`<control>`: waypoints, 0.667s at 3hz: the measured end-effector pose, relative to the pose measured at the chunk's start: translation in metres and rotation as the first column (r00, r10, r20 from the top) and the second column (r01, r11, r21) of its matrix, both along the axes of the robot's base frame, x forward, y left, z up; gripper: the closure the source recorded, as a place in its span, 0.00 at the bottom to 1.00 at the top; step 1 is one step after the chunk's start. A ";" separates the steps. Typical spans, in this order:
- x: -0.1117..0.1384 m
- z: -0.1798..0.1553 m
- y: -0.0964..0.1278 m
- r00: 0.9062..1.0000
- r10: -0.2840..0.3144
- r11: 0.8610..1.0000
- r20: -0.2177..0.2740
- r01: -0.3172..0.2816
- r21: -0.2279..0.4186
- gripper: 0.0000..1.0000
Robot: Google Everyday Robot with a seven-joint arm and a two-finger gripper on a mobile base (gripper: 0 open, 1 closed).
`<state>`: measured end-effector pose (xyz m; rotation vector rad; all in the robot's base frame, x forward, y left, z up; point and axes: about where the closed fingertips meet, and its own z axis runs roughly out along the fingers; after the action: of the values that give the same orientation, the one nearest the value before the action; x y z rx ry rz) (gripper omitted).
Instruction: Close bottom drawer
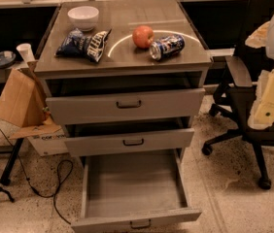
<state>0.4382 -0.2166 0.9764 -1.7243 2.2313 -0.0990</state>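
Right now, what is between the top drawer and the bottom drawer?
The middle drawer, partly pulled out, sits between the top drawer and the wide-open bottom drawer in the camera view. The gripper hangs at the right edge by the chair.

warm, dim | glare arc on cabinet top (127, 57) | gripper (271, 101) washed-out, right edge

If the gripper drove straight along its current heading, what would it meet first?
The gripper, at the right edge, seems to point down-left; likely the black office chair first, not the bottom drawer, though depth is unclear.
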 end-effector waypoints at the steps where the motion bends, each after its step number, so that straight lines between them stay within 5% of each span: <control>1: 0.000 0.000 0.000 1.000 0.000 1.000 0.000 0.000 0.000 0.00; 2: 0.001 -0.021 0.008 1.000 -0.016 1.000 0.003 0.016 -0.003 0.00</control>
<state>0.4393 -0.2088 0.9558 -1.7073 2.2440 -0.1092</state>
